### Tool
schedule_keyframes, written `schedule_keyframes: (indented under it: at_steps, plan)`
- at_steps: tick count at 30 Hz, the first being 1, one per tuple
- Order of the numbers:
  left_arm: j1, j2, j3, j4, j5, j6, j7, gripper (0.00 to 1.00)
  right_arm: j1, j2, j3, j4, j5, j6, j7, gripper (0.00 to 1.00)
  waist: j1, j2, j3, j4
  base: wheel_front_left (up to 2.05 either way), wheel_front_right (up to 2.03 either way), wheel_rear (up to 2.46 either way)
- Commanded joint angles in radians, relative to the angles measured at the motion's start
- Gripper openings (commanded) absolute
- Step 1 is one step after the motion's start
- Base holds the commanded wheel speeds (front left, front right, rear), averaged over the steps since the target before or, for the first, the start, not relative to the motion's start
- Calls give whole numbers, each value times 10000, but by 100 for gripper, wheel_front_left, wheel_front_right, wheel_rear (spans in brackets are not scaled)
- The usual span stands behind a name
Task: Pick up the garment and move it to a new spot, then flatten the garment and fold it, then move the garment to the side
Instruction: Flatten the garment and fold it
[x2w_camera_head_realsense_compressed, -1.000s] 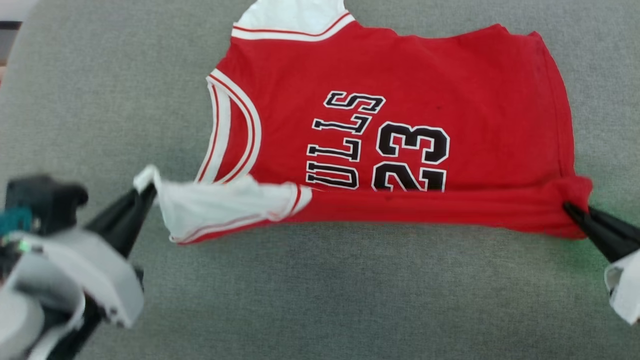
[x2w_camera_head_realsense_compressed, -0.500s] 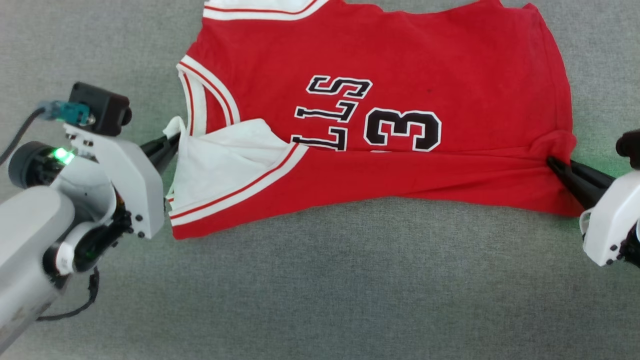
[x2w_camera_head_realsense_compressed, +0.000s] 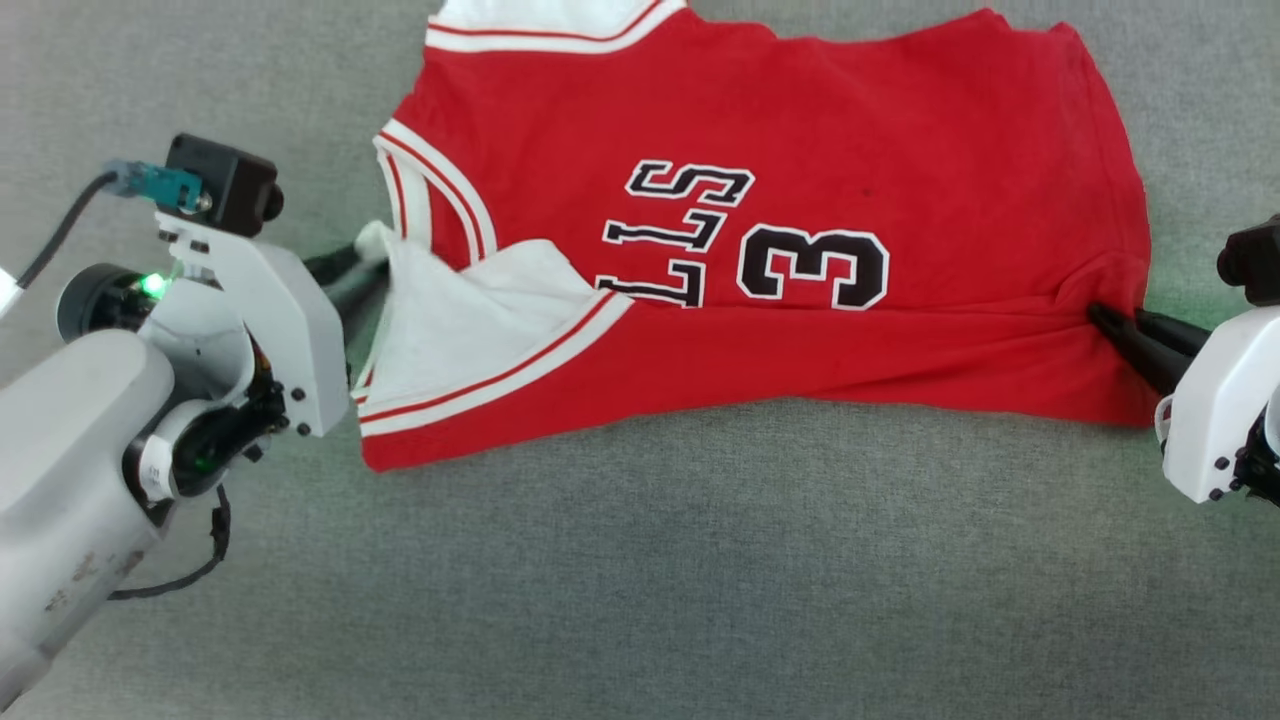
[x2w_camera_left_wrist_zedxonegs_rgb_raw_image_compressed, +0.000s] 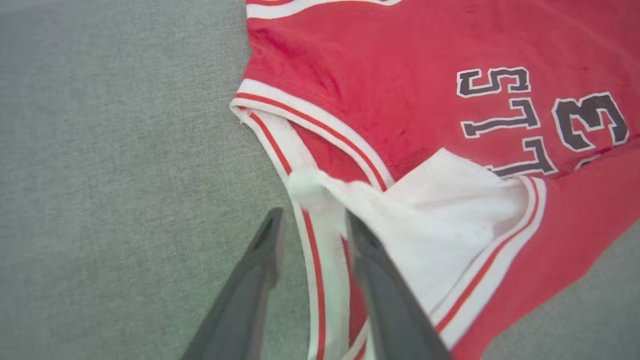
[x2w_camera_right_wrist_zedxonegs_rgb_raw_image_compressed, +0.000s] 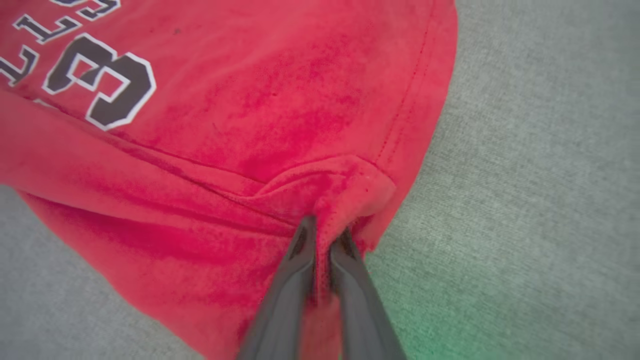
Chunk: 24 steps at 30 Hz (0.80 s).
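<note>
Across the grey fabric bench (x2w_camera_head_realsense_compressed: 640, 580) I see the garment (x2w_camera_head_realsense_compressed: 800, 120) lying flat, its near edge folded up over the lettering (only part of it reads). Left gripper (x2w_camera_left_wrist_zedxonegs_rgb_raw_image_compressed: 310, 225): fingers spread, straddling the white sleeve trim without clamping it. Right gripper (x2w_camera_right_wrist_zedxonegs_rgb_raw_image_compressed: 322, 230): fingers pressed together, pinching the red hem corner.

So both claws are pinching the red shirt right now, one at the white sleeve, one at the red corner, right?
Not quite. The right gripper is shut on a red corner of the garment, but the left gripper is not pinching: the left wrist view shows its fingers standing apart, with the striped edge of the white sleeve lying loose between them.
</note>
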Motion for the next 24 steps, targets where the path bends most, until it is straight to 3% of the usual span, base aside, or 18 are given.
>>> schedule_keyframes:
  at_steps: [1, 11, 24]
  plan:
    - [49, 9, 6, -36, 26, 5, -87, 100, 43, -69, -9, 84, 59, -14, 36, 100, 0, -1, -251, 104, 0, 0, 0]
    - [711, 340, 152, -945, -18, 403, -791, 100, 454, 1, -488, -414, -235, -12, -444, 100, 0, -1, -1132, 360, 0, 0, 0]
    - [1862, 1152, 252, -2814, -494, 1701, -998, 100, 1954, 777, -1982, -2461, -2016, -12, -3024, 100, 0, -1, -1858, 84, 0, 0, 0]
